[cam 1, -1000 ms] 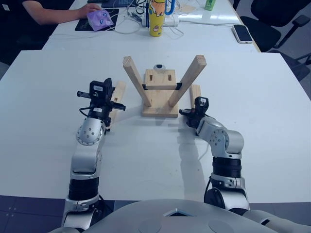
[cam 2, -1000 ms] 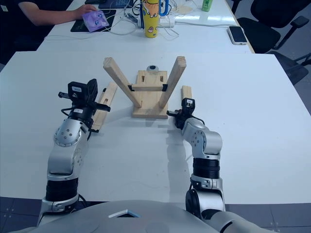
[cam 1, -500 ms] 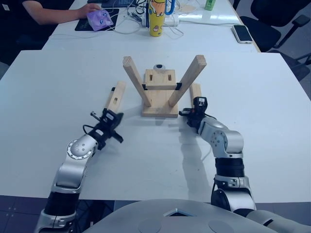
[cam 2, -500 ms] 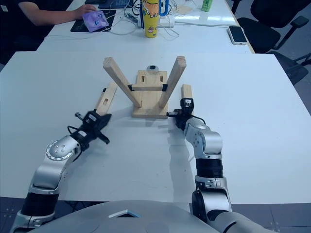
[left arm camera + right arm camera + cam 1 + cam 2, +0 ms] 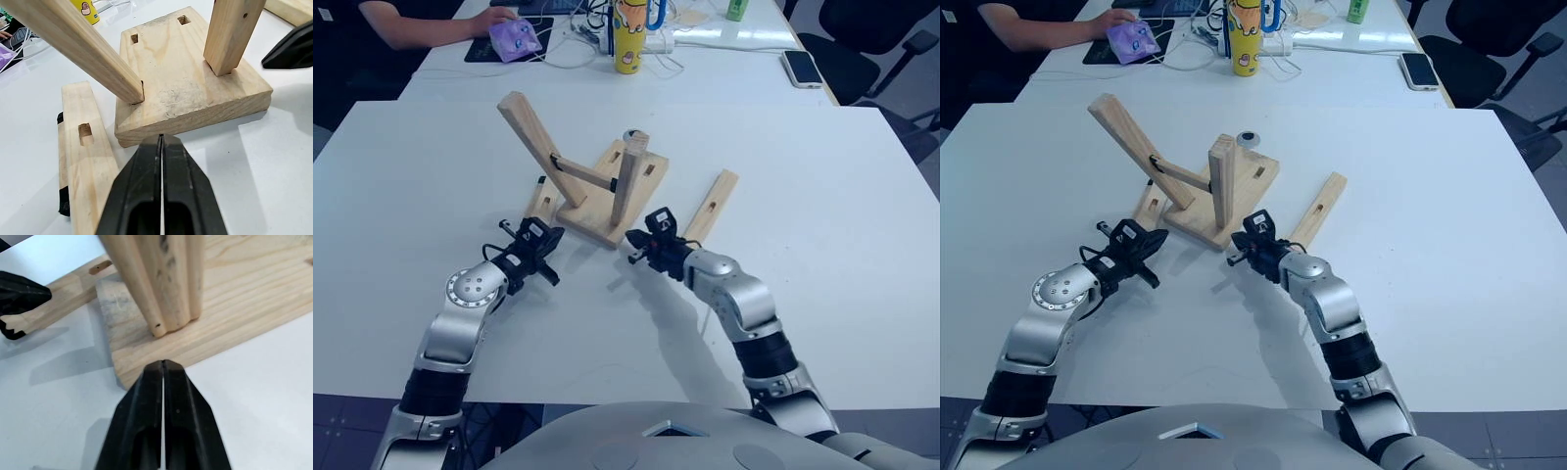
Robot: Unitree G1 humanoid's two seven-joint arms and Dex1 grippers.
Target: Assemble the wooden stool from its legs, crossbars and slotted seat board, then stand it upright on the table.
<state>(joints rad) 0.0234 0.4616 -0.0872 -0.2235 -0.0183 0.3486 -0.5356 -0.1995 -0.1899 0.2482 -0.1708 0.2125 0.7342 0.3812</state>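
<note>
- Since a second ago, you had swung the half-built stool from square-on to skewed. The right gripper (image 5: 162, 368) moved across to the seat board's (image 5: 599, 211) near corner, and the left gripper (image 5: 160, 143) dropped low toward the table (image 5: 822, 245).
- The seat board lay flat just above the middle of the head view. Two legs stood in it: one (image 5: 530, 132) leaned far toward the upper left, the other (image 5: 628, 176) stood nearly upright, and a crossbar (image 5: 582, 174) joined them.
- One loose leg (image 5: 710, 206) lay diagonally right of centre, apart from the board. A second loose leg (image 5: 80, 156) lay just beside the board's left edge.
- Both grippers had their jaws pressed together on nothing, with the tips near the board's front edge.
- Risk: pushing with closed tips gives you no hold, so the board could skid or spin further.
- Risk: the far-leaning leg makes the piece top-heavy, so a hard nudge could tip it or loosen the crossbar.
- Risk: the second loose leg lies close enough that a further turn could catch it on the board.
</note>
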